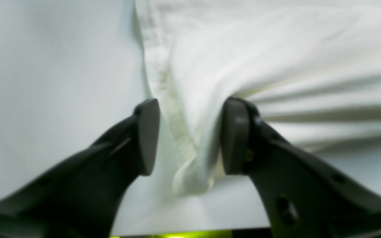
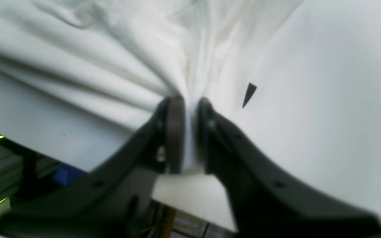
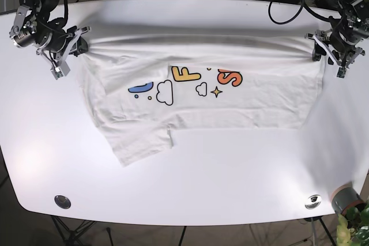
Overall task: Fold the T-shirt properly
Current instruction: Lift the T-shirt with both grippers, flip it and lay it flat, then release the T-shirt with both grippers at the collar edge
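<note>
Pinching a bunch of white cloth, the right gripper (image 2: pixel 188 132) had its jaws nearly together in the middle of the right wrist view, with only a thin band of fabric between them and pleats fanning away toward the upper left of that frame. The left gripper (image 1: pixel 190 135) stood differently: its jaws were well apart in the lower middle of the left wrist view, straddling a raised ridge of hem, the right pad touching the cloth while the left pad stood clear of it, so it had no real hold.

Seen from the base view, the T-shirt (image 3: pixel 202 108) lay spread across the upper half of the white table (image 3: pixel 184 188), print side up, with coloured letters and clouds near its centre. Its top edge ran taut between the right gripper (image 3: pixel 74 41) at the upper left of the frame and the left gripper (image 3: pixel 323 47) at the upper right. One sleeve (image 3: pixel 144 145) stuck out toward the lower left.

To do this step well, it seemed the left jaws needed to open fully and let go of the ridge before any lift. Both arms would then best draw away from the edge, leaving the cloth undisturbed.
</note>
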Controlling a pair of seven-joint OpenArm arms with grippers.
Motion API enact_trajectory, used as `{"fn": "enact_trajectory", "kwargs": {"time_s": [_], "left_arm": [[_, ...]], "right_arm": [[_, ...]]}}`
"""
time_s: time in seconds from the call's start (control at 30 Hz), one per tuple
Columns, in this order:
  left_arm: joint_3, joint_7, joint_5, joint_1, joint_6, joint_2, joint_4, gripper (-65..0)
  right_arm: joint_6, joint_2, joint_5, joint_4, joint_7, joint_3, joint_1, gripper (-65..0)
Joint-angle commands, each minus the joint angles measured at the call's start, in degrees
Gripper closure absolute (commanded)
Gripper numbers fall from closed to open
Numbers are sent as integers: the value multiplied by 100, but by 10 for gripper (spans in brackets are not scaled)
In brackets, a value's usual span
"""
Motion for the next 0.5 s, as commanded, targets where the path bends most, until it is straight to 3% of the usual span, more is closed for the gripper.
{"fn": "enact_trajectory", "kwargs": {"time_s": [0.0, 0.13, 0.2, 0.3, 0.47], "left_arm": [[-54, -81, 3, 113, 51, -164, 108, -325], [-54, -72, -41, 324, 51, -269, 125, -333], [-63, -72, -50, 351, 51, -296, 152, -333], [-265, -63, -226, 465, 51, -383, 442, -336], [-327, -63, -683, 641, 51, -507, 741, -333]], "right_arm": [[12, 308, 266, 494, 71, 54, -265, -292], [21, 413, 961, 863, 71, 203, -669, -537], [21, 563, 1418, 863, 71, 388, -766, -593], [21, 642, 1902, 828, 79, 643, -801, -566], [12, 624, 1945, 837, 79, 678, -660, -518]]}}
